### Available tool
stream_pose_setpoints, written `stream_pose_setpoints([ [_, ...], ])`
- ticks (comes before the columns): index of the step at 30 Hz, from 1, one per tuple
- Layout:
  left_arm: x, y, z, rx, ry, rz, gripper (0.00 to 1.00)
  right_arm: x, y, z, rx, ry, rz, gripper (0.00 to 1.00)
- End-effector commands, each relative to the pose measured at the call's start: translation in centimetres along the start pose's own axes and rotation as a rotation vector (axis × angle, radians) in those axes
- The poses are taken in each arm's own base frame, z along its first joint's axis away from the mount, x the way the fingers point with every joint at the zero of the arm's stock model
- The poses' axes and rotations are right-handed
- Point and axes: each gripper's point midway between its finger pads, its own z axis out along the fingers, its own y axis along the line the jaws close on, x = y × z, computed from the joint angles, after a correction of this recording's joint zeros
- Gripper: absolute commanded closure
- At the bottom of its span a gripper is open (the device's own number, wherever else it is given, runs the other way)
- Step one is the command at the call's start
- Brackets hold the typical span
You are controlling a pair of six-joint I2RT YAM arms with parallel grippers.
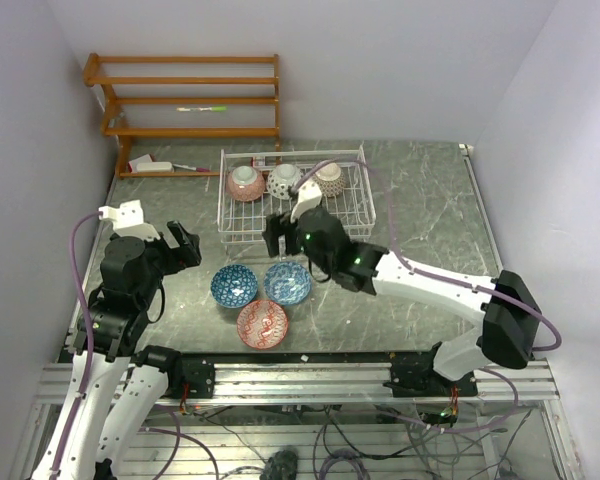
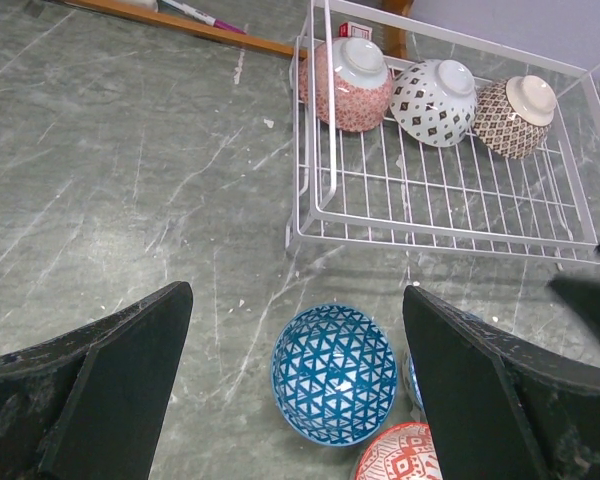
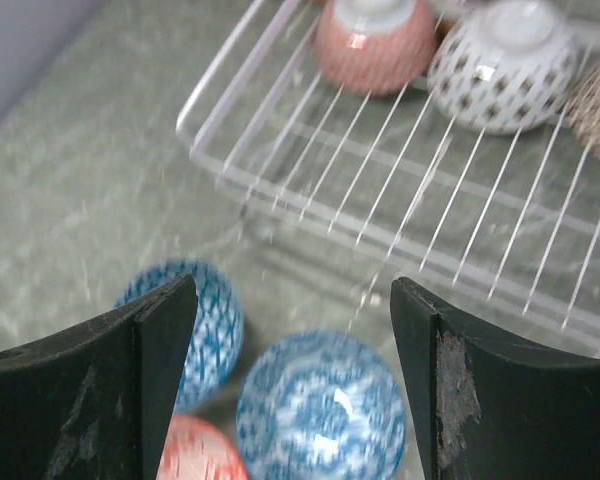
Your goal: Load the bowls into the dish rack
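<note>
- Clearly idle, the left gripper [image 2: 295, 292] hovers with jaws wide and empty beyond and to the left of the blue triangle-patterned ceramic bowl [image 2: 333, 373] on the grey marbled desk [image 2: 130, 180].
- The swirl-patterned blue ceramic bowl [image 3: 320, 405] sits directly under the right gripper [image 3: 293, 285], whose jaws are spread and hold nothing; this arm is nearer.
- The white wire dish rack [image 3: 212, 84] lies just beyond.

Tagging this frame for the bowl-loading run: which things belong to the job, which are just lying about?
Job: dish rack; in its far row the racked red bowl, black-and-white bowl, tan bowl; on the table in front the left blue bowl, right blue bowl, loose red bowl.
Lying about: wooden shelf unit; green pen on it; pink marker and white object on its bottom board.
</note>
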Motion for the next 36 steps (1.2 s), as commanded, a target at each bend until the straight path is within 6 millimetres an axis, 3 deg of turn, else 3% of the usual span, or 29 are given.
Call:
stream_pose_setpoints([
  [1, -0.3, 0.5, -0.1, -0.021, -0.015, -0.011, 0.02, 5.7, 0.5, -3.7, 0.032, 0.172, -0.087, 0.22],
  [4, -0.4, 0.5, -0.2, -0.021, -0.022, -0.015, 0.02, 9.4, 4.0, -6.4, -0.058, 0.238, -0.132, 0.22],
  [8, -0.4, 0.5, -0.2, -0.024, -0.018, -0.013, 0.02, 13.7, 4.4, -7.7, -0.053, 0.332, -0.175, 0.24],
  [12, -0.4, 0.6, -0.2, -0.026, -0.02, -0.015, 0.02, 15.5, 4.9, -8.3, -0.085, 0.383, -0.178, 0.28],
  [16, -0.4, 0.5, -0.3, -0.025, -0.024, -0.015, 0.02, 17.0, 6.7, -10.1, -0.188, 0.413, -0.196, 0.33],
  [22, -0.4, 0.5, -0.3, -0.025, -0.021, -0.014, 0.02, 19.2, 12.0, -13.1, -0.454, 0.429, -0.337, 0.39],
  [27, -0.5, 0.7, -0.5, -0.032, -0.032, -0.018, 0.03, 21.4, 13.8, -12.3, -0.487, 0.463, -0.39, 0.41],
  [35, -0.6, 0.6, -0.5, -0.027, -0.034, -0.018, 0.02, 23.3, 14.0, -10.4, -0.446, 0.472, -0.432, 0.46],
  [36, -0.6, 0.6, -0.6, -0.027, -0.035, -0.018, 0.02, 23.4, 14.0, -10.2, -0.444, 0.474, -0.435, 0.5],
])
